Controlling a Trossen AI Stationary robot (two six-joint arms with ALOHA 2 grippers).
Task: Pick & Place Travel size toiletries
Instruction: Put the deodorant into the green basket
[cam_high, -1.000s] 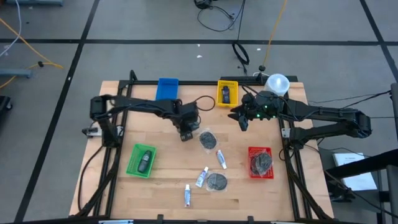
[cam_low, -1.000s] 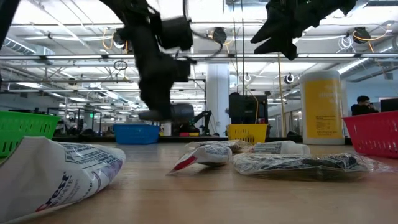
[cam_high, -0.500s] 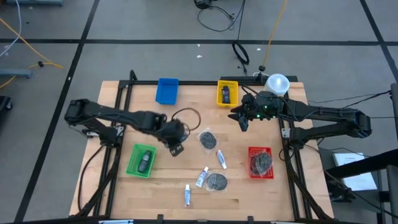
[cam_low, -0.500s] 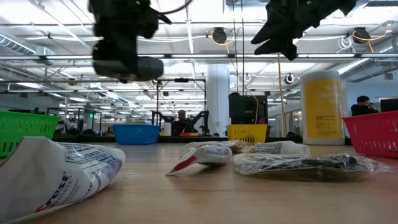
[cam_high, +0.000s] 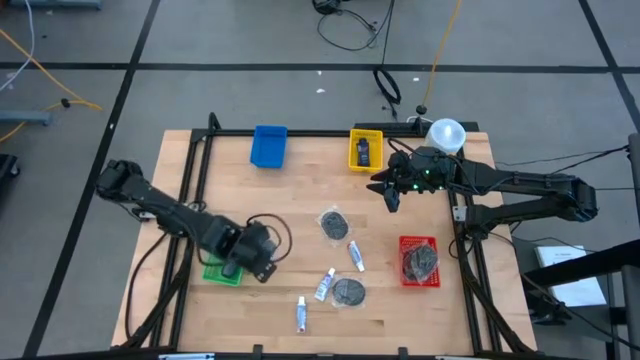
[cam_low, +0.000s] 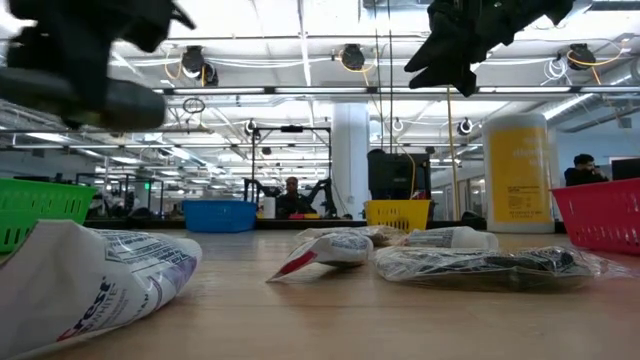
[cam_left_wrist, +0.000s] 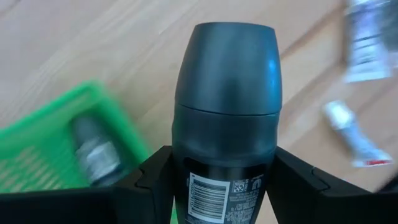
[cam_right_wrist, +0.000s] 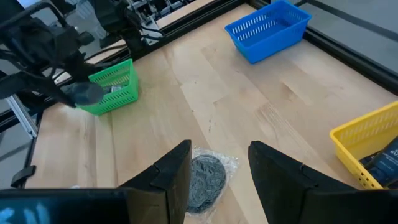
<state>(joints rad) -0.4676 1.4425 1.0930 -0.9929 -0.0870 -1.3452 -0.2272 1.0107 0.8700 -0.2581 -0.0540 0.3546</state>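
Note:
My left gripper (cam_high: 255, 264) hangs above the near left of the table, by the green tray (cam_high: 214, 272), shut on a dark grey roll-on bottle (cam_left_wrist: 225, 112). Another dark bottle (cam_left_wrist: 93, 152) lies in that tray. My right gripper (cam_high: 390, 192) hovers open and empty over the far right, near the yellow tray (cam_high: 365, 149). On the wood lie a bagged dark disc (cam_high: 334, 223), a second disc (cam_high: 348, 292) and three white tubes (cam_high: 355, 255), (cam_high: 325, 286), (cam_high: 301, 315). My left gripper pinches the dark bottle between its two fingers (cam_left_wrist: 155, 180) on the labelled body (cam_left_wrist: 224, 180). The rounded cap end (cam_left_wrist: 227, 62) sticks out past the fingertips. The bottle is lifted clear of the table and lies about level in the low view (cam_low: 115, 100).
A blue tray (cam_high: 269, 144) stands at the far edge. The red tray (cam_high: 419, 260) on the right holds dark discs. A big yellow bottle with a white cap (cam_high: 446, 133) stands at the far right corner. Bare wood lies between the green tray and the tubes.
My left gripper has carried the dark bottle from the table's middle toward the near left, ending over the green tray's edge. It has stayed shut on the bottle. The right arm has kept still.

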